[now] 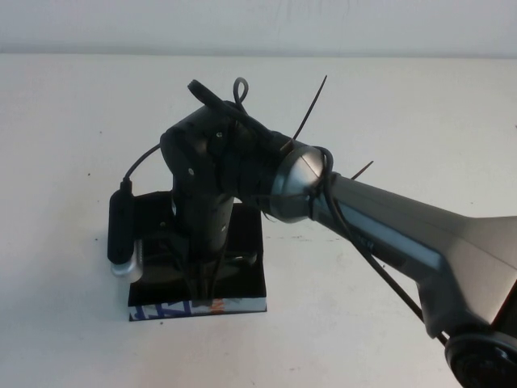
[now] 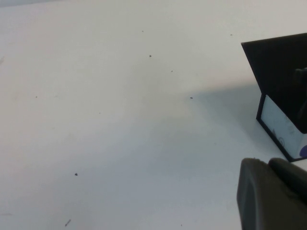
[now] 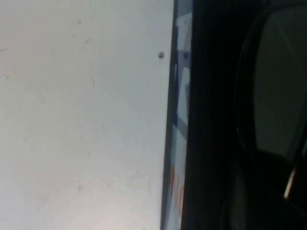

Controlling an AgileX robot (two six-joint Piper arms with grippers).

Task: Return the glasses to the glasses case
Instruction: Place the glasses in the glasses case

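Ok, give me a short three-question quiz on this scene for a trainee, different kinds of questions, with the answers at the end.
1. True or false: the glasses case is shut.
2. Which pincer is down over the case? A) the left pincer B) the right pincer C) both
3. Which view shows a lens of the glasses?

Key
1. False: the case is open, with its lid raised.
2. B. The left pincer sits off to the case's side above the table, out of the high view.
3. The right wrist view, where the lens lies just past the case's printed edge.
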